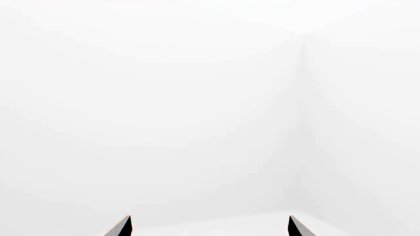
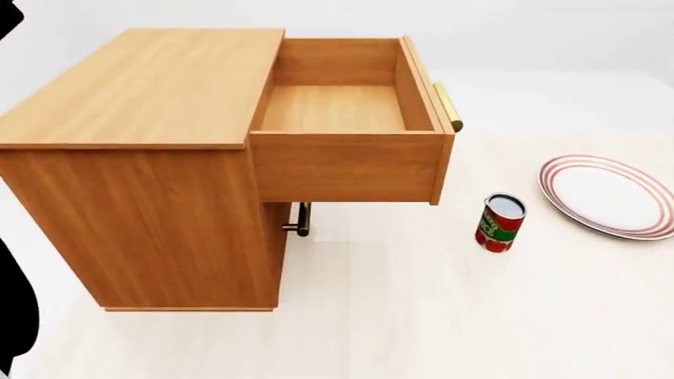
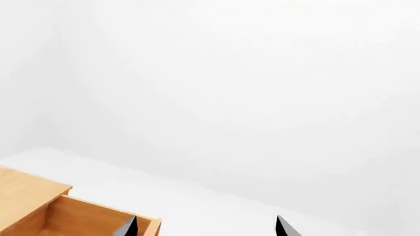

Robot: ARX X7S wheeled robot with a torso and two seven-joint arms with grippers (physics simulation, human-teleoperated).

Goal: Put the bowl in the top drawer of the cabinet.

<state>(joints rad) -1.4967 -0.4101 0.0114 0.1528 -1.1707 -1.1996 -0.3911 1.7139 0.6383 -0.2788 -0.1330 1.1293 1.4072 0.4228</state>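
The bowl shows in none of the views. In the head view the light-brown cabinet (image 2: 147,87) stands at the left. Its top drawer (image 2: 342,170) is pulled far out and nothing lies in it. A brass bar handle (image 2: 447,106) runs along the drawer's front. My left gripper (image 1: 210,227) is open, facing only white walls. My right gripper (image 3: 206,227) is open too, with a corner of the top drawer (image 3: 85,219) and the cabinet (image 3: 26,189) just beyond one fingertip. Neither gripper appears in the head view.
A red can (image 2: 500,223) stands upright on the pale floor to the right of the drawer. A flat white plate (image 2: 611,196) with red rim rings lies further right. The lower drawer's handle (image 2: 302,219) shows under the open drawer. A black arm part (image 2: 13,316) fills the left edge.
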